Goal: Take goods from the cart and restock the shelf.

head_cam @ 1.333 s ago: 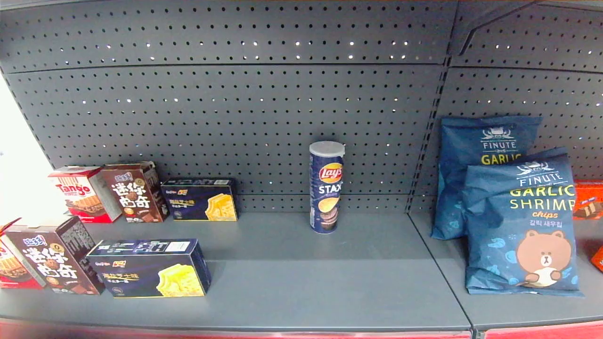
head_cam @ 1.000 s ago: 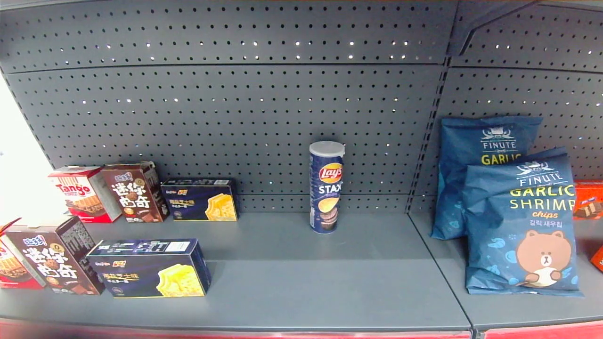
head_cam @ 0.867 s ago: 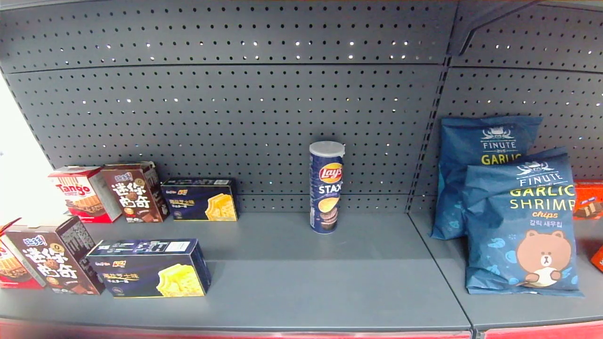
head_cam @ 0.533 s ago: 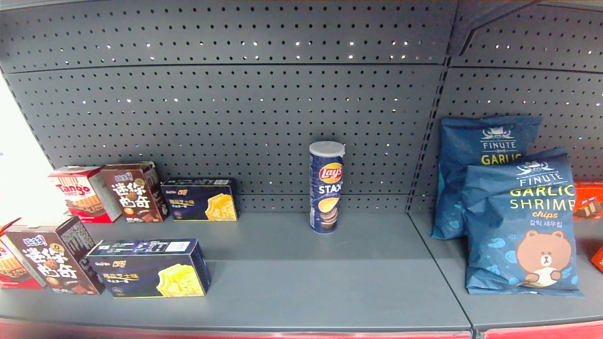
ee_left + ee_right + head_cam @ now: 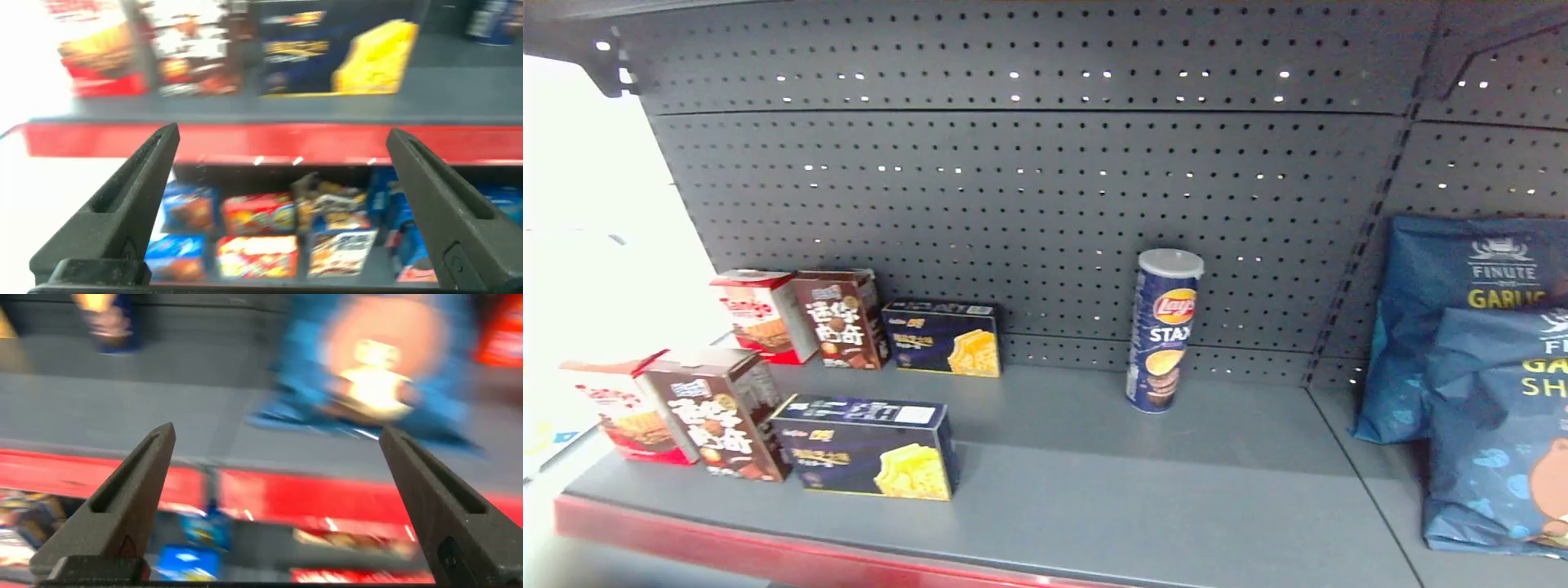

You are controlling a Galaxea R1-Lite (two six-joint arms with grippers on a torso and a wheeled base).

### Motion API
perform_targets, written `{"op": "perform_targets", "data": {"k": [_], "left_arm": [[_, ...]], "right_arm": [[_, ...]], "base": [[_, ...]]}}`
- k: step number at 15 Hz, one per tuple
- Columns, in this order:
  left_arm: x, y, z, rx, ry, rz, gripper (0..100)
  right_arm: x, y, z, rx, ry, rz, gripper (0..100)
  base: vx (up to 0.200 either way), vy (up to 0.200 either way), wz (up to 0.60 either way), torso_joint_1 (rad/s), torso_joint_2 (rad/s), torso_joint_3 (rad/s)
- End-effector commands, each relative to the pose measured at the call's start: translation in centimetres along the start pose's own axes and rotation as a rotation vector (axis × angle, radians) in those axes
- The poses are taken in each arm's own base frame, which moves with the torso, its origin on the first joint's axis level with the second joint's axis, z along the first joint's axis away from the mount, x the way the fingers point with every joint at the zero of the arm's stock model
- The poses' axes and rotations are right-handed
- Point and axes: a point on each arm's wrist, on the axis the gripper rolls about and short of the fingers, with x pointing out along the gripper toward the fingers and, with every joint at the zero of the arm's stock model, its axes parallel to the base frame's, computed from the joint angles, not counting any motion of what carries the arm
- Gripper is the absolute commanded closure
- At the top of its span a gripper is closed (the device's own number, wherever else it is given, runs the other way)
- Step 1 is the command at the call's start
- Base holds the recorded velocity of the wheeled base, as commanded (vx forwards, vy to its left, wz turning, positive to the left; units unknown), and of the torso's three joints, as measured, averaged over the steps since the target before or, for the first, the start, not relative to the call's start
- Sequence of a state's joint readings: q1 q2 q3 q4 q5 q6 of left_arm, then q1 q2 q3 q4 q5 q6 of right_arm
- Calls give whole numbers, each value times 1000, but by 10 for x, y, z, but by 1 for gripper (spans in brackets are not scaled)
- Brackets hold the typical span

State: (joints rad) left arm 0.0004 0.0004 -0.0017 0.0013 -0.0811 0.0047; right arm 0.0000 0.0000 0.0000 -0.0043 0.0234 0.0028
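Shelf [image 5: 1094, 490] stock, nearest first. My left gripper [image 5: 282, 135] and right gripper [image 5: 278, 431] sit just before its front, jaws spread wide, holding nothing. Near the front, left of the chip can [image 5: 1164, 331], lies a navy box [image 5: 866, 445]: judged light, stiff card, best taken across its narrow faces. The chip can stands upright by the back panel [image 5: 1013, 204]: rigid, smooth, likely to tip; I would grip mid-body. Right of the can, the snack bags [image 5: 1494, 425] look soft and crushable.

Hard white glare washes out the head view's left edge beside the shelf [image 5: 1094, 490]; light pricks through the pegboard [image 5: 1013, 204] holes. Both wrist views are soft, the blue bag [image 5: 376, 367] smeared.
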Motion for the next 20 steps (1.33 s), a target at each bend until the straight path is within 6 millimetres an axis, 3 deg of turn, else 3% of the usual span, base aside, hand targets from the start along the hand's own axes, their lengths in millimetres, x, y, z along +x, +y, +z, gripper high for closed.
{"op": "perform_targets", "data": {"k": [1, 13, 20], "left_arm": [[0, 0, 0, 0, 0, 1, 0], [0, 0, 0, 0, 0, 12, 0], [-2, 0, 7, 23, -24, 29, 0]], "right_arm": [[0, 0, 0, 0, 0, 3, 0], [0, 0, 0, 0, 0, 0, 0], [0, 0, 0, -1, 0, 0, 0]], "base": [[0, 0, 600, -7, 2, 2], [0, 0, 600, 3, 2, 2], [0, 0, 0, 0, 0, 0]]}}
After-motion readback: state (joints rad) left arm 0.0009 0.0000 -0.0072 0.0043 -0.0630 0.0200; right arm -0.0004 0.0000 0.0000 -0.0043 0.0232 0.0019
